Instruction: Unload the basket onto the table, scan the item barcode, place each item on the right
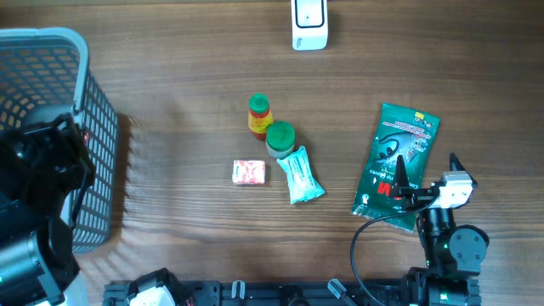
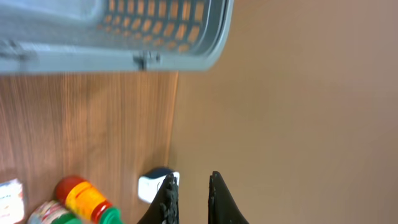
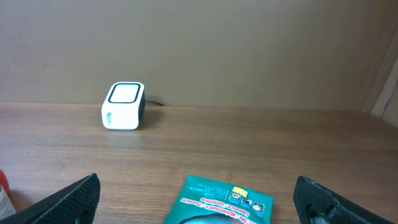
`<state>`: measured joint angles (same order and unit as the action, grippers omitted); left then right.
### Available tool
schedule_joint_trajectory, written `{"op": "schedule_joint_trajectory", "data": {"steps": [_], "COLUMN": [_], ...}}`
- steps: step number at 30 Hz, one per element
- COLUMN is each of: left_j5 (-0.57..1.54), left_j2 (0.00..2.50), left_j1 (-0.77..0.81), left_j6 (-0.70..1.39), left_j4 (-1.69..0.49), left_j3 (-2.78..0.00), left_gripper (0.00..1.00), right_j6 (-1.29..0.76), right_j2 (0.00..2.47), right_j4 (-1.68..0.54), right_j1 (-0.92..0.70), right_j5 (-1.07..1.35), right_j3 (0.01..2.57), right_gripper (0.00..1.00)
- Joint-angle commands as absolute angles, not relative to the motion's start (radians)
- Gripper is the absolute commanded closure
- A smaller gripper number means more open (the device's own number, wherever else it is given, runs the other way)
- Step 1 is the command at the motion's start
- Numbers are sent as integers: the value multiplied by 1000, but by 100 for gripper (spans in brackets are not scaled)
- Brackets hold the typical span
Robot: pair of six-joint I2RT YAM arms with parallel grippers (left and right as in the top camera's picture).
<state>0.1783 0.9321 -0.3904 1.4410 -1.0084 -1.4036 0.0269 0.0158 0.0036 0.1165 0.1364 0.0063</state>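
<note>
The white barcode scanner stands at the table's far edge, also seen in the right wrist view. A green pouch lies flat on the right; its top edge shows between my right fingers. My right gripper hovers over the pouch's near end, wide open with nothing held. My left gripper is shut on nothing, up beside the basket at far left. Its black fingertips point toward the scanner.
A grey mesh basket fills the left side. In the middle lie a red-and-yellow bottle, a green-lidded jar, a pink-and-white packet and a teal wrapper. A black cable loops by the right arm.
</note>
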Motion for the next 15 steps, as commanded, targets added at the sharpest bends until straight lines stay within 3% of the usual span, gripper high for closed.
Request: {"op": "schedule_joint_trajectory", "data": {"steps": [1, 6, 7, 10, 11, 13, 15], "left_j5": [107, -150, -224, -393, -429, -450, -438], "left_j2": [939, 953, 958, 978, 987, 1010, 1042], "left_j1": [-302, -206, -205, -214, -223, -253, -293], "left_j6": [1408, 1438, 1469, 1571, 1590, 1620, 1642], "left_j4": [-1003, -1003, -1003, -997, -989, -971, -960], "left_j3": [-1405, -1405, -1405, -1405, -1405, -1405, -1405], "left_gripper": [96, 96, 88, 34, 21, 3, 0], "right_j6": [20, 19, 20, 20, 19, 20, 19], "right_j2": [14, 14, 14, 14, 14, 14, 14], "right_j4": [7, 7, 7, 7, 7, 7, 7], "right_j1": [113, 113, 113, 113, 113, 113, 113], "right_j5": [127, 127, 127, 127, 126, 126, 127], "right_j3": [5, 5, 5, 5, 5, 5, 5], "right_gripper": [0, 1, 0, 0, 0, 0, 0]}}
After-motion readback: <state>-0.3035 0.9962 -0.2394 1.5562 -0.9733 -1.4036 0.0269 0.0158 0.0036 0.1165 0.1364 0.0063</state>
